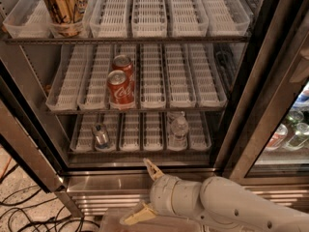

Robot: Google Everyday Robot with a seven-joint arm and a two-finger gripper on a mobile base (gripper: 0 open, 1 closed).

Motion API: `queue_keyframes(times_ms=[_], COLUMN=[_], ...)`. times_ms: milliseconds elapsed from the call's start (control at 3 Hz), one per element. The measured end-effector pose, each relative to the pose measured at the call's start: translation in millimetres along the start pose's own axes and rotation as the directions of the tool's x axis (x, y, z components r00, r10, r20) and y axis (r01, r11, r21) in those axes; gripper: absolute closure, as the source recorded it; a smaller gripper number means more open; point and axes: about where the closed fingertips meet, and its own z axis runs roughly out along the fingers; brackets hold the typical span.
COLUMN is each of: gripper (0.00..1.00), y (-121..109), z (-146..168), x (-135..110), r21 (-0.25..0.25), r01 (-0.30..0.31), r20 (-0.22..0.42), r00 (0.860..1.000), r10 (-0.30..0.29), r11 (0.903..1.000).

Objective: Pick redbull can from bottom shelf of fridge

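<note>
Robot's gripper (pixel 145 192) sits low in front of the fridge (pixel 111 182), outside it, just below the steel sill, fingers spread wide w/ nothing between them. The redbull can (pixel 100 135) stands upright on the bottom shelf (pixel 145 135), 2nd lane from L, up and L of the gripper, apart from it. Clear bottle (pixel 178 129) is on same shelf, further R. Two red cola cans (pixel 119 88) on mid shelf, one behind the other; gold can (pixel 63 4) top L.
</note>
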Motion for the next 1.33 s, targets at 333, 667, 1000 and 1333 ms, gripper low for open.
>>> queue_keyframes(times_ms=[333, 667, 1000, 1333], gripper=[0.0, 0.0, 0.0, 0.0], y=[-24.9, -47.2, -51.6, -49.6], z=[28.2, 55.1, 82.5, 104.3], x=[-6.3, -6.0, 5.7, 9.5], r21=[0.101, 0.158, 0.166, 0.177], r01=[-0.006, -0.024, -0.09, -0.198], r20=[0.111, 0.21, 0.291, 0.38], r00=[0.994, 0.978, 0.956, 0.918], r10=[-0.005, -0.009, 0.039, 0.119], r11=[0.9949, 0.9871, 0.982, 0.9641])
